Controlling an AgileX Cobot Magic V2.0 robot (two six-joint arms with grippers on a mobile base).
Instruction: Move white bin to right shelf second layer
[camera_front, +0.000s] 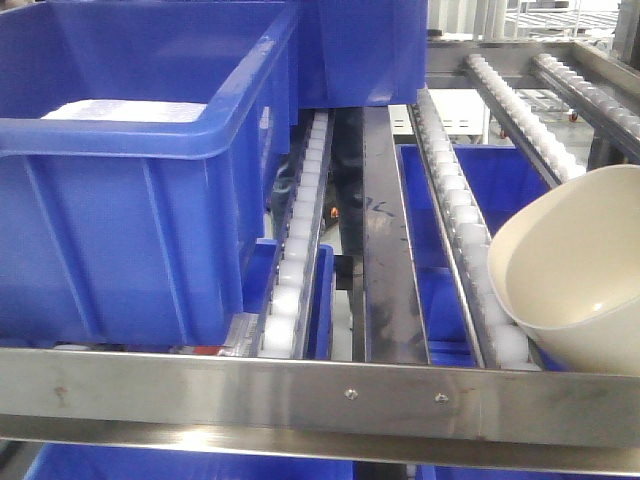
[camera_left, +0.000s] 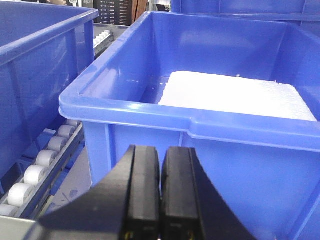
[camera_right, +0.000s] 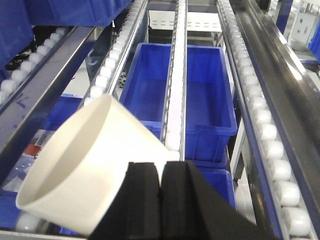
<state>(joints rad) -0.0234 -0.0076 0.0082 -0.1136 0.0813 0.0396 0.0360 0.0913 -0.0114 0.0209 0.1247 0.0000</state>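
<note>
The right gripper (camera_right: 160, 172) has its black pads pressed together on the rim of the small glossy cream-white plastic bin (camera_right: 95, 165), which lies tilted on its side over the sloping white-roller tracks of the steel shelf level (camera_front: 455, 215), mouth turned left. Its walls are smooth and plain, tapering to a rounded base. The front view cuts off the bin's right half at the frame edge. The left gripper (camera_left: 160, 192) hangs with pads closed on nothing, just before a large blue rectangular crate (camera_left: 210, 125) holding a white slab (camera_left: 235, 95).
</note>
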